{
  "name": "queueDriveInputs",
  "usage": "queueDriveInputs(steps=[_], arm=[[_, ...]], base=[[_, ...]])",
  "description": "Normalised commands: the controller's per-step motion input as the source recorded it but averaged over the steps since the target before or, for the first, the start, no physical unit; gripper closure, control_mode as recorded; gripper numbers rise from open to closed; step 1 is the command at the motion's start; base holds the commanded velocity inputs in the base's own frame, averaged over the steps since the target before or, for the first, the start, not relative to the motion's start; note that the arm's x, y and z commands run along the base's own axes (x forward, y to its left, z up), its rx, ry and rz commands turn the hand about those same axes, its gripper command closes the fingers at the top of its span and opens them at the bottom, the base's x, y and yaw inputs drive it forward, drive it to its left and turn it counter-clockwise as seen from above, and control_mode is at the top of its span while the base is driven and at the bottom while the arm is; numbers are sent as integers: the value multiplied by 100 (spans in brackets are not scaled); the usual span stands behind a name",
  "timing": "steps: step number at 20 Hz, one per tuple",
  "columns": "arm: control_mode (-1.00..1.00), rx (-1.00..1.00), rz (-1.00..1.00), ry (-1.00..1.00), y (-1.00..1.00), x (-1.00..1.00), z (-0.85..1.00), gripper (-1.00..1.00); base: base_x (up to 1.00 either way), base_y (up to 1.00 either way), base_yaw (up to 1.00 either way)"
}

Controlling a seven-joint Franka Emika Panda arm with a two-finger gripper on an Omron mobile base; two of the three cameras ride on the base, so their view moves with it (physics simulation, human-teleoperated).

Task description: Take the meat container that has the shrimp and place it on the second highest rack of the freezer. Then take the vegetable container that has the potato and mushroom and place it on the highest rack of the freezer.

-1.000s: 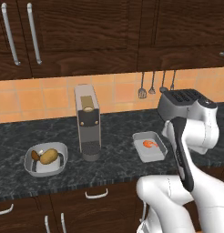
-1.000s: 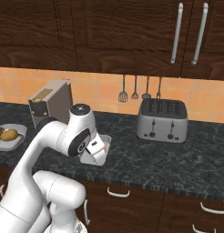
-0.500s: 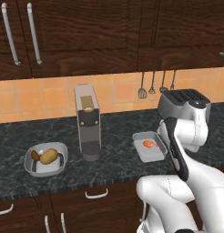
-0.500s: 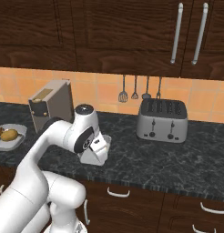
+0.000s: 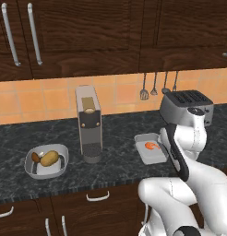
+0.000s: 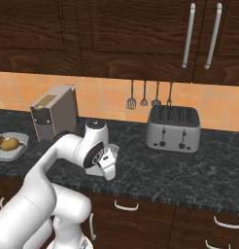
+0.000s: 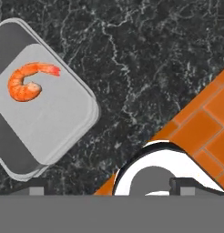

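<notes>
On the dark counter (image 5: 120,138), right of the coffee machine (image 5: 89,123), sits the meat container (image 7: 38,100) with the shrimp (image 7: 27,82) inside. Your gripper (image 7: 107,191) hangs above, fingers spread wide and empty. Centre over one rim wall, then descend squarely before you close.

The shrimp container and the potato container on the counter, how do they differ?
The shrimp container is a shallow rectangular tray; the potato container is a rounder, deeper tub. The shrimp container holds one small orange-pink shrimp with much bare floor; the potato container is mostly filled by a tan potato and a dark-capped mushroom. The shrimp container sits right of the coffee machine, the potato container left. Both are pale grey, resting on the dark counter.
</notes>
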Motion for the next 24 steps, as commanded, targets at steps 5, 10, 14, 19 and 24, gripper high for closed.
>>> queueDriveInputs(steps=[5, 10, 14, 19, 24], arm=[[-100, 4, 0, 3, 0, 17, -18, -100], [-100, 2, 0, 2, 3, 42, -4, -100], [-100, 0, 0, 8, 10, 43, -23, -100], [-100, 0, 0, 8, 3, 12, -31, -100], [-100, 0, 0, 3, 0, 0, -18, -100]], base=[[0, 0, 0], [0, 0, 0], [0, 0, 0], [0, 0, 0], [0, 0, 0]])
